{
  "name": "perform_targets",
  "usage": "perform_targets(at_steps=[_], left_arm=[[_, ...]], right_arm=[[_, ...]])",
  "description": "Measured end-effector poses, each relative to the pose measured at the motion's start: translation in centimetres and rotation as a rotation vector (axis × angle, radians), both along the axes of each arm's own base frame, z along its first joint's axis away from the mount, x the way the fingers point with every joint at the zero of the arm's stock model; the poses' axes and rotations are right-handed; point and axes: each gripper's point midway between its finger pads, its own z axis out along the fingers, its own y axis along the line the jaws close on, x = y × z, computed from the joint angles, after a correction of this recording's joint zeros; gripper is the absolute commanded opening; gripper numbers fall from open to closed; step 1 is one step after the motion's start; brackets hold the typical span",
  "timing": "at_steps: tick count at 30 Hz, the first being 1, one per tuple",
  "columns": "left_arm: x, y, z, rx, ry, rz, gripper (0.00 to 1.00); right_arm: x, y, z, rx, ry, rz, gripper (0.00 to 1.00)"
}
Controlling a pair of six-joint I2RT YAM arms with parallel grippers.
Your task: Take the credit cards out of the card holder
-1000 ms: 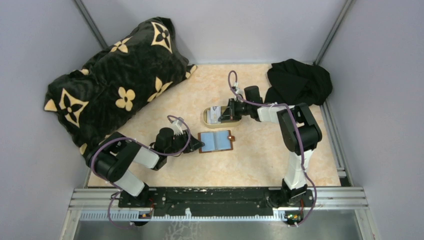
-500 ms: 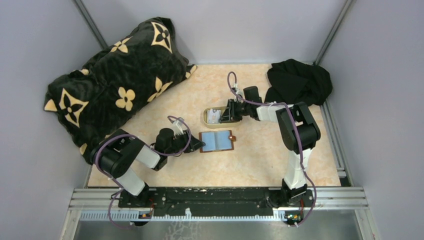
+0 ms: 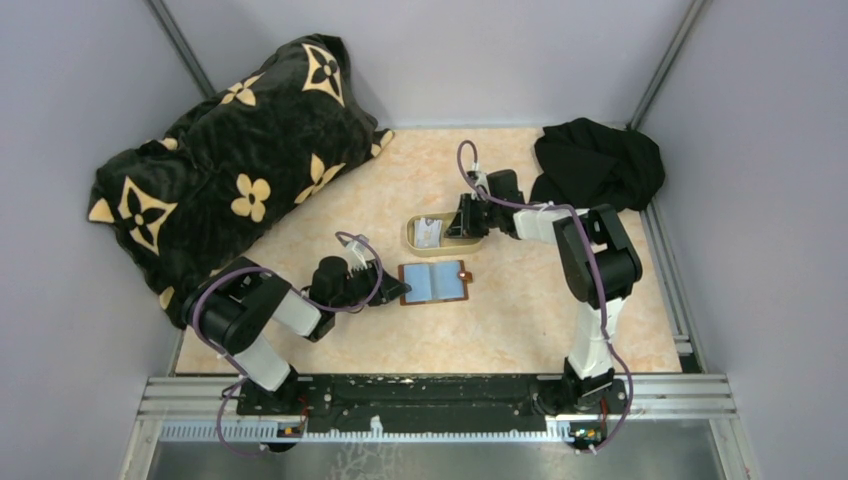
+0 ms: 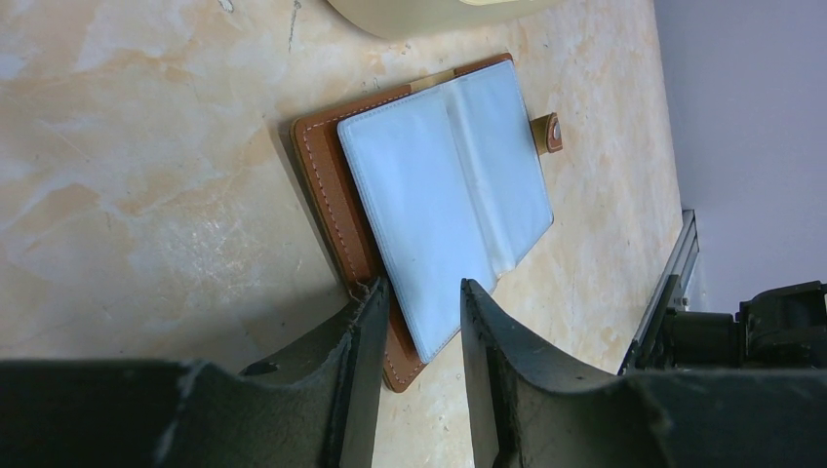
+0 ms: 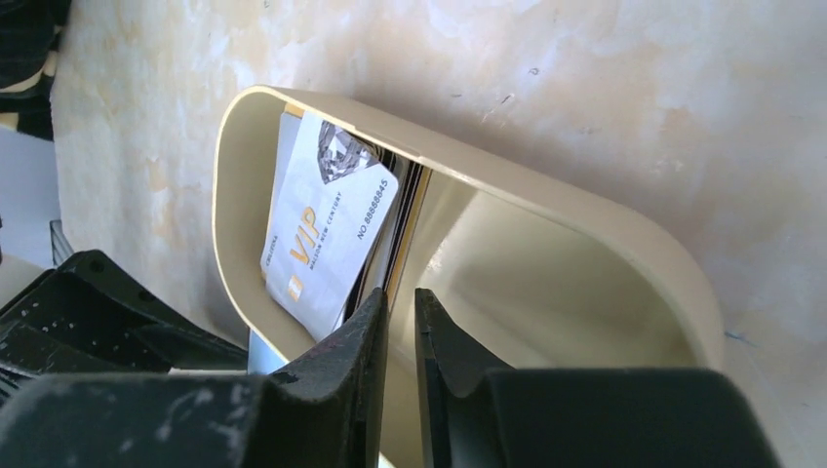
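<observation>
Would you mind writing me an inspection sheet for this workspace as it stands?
Surface: marbled beige table, no spills seen.
Job's things: card holder open flat, pale inside up, no card showing; credit cards stacked at one end of the tan tray, white VIP card on top.
Clutter: black-and-gold blanket far left; black cloth far right.
Grippers: left gripper straddles the card holder's corner, grip unclear; right gripper over the tray, jaws a slit apart, empty.
Cables: purple cables looped on both arms, no snag seen.
Surroundings: grey walls; metal rail at near edge.
</observation>
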Motion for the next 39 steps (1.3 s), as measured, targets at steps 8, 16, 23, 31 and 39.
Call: perform_targets(at_steps=[8,16,23,31,39], left_arm=[[0.0,0.0,0.0,0.001,0.0,0.0,0.42],[0.0,0.0,-0.1,0.001,0.001,0.0,0.42],[-0.1,0.1,-0.1,0.001,0.0,0.0,0.42],[-0.1,0.1,0.0,-0.007,-0.006,0.001,0.58],[-0.4,0.5,1.1,0.017,-0.027,0.005,0.67]], right_arm=[[2.1,0.6,1.1,0.013,-0.04,-0.023,0.12],[2.6,1.8,0.7,0.018,-0.042,-0.009,0.11],[2.1,2.6,0.5,0.032,-0.021,0.005,0.12],[2.2,4.0,1.6,0.036,-0.05,0.027,0.12],[0.2,1.7,5.2,-0.014,-0.146,-0.012,0.13]])
